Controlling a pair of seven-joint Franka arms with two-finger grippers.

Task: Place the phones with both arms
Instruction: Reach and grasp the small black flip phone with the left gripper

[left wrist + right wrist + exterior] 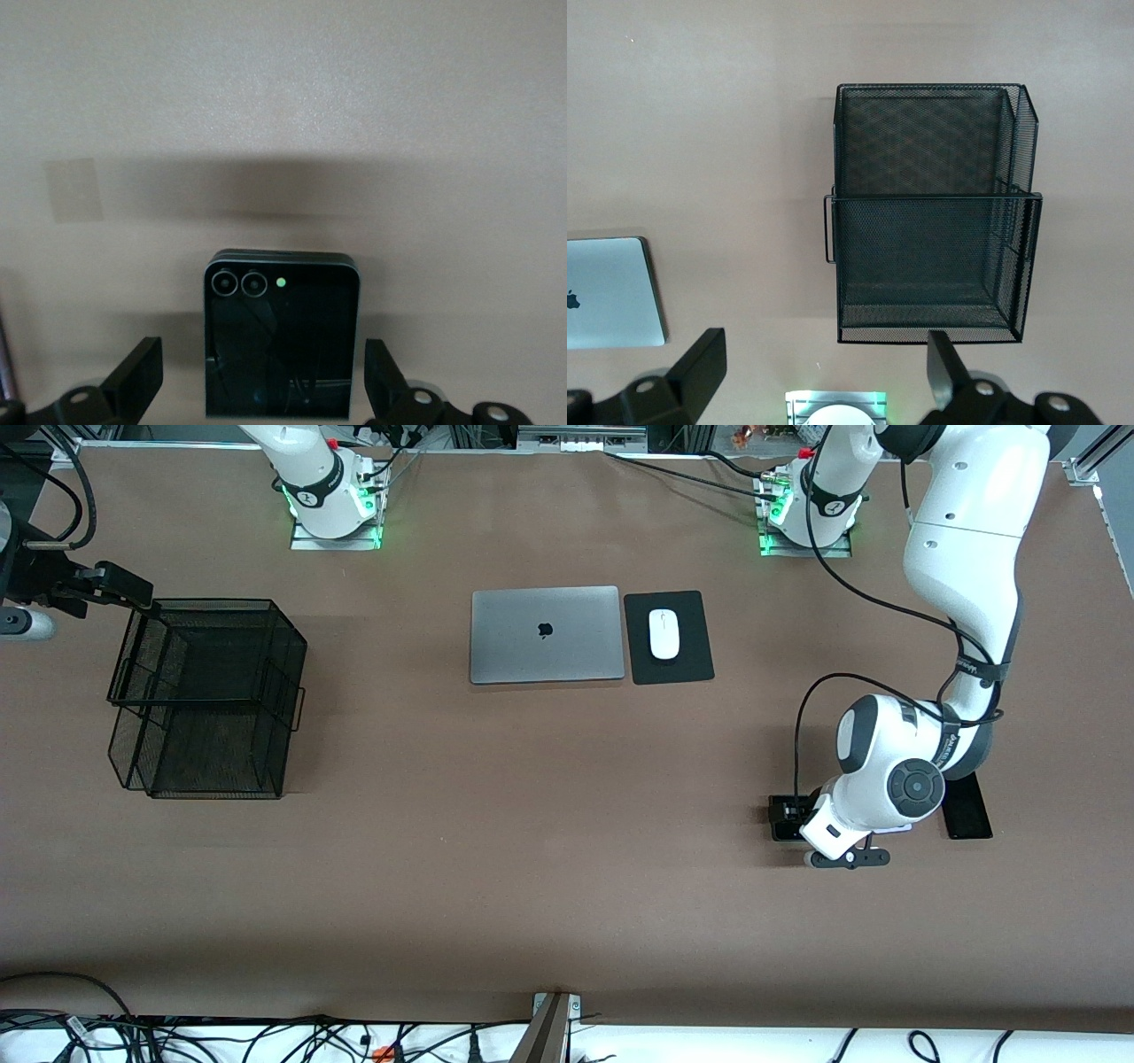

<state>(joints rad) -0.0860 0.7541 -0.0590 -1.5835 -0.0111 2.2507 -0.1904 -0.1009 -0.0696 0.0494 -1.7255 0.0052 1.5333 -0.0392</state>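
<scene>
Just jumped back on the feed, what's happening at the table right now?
The left gripper is open and hangs low over the small black flip phone at the left arm's end of the table, fingers on either side of it, not yet closed. The slim black slab phone lies beside it on the table. The right gripper is open over the black mesh basket and holds nothing. The laptop and mouse sit untouched mid-table.

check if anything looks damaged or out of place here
The black flip phone between the open left hand fingers shows crack-like lines across its cover glass, though they may be reflections. The laptop, mouse and mesh basket sit squarely.
</scene>
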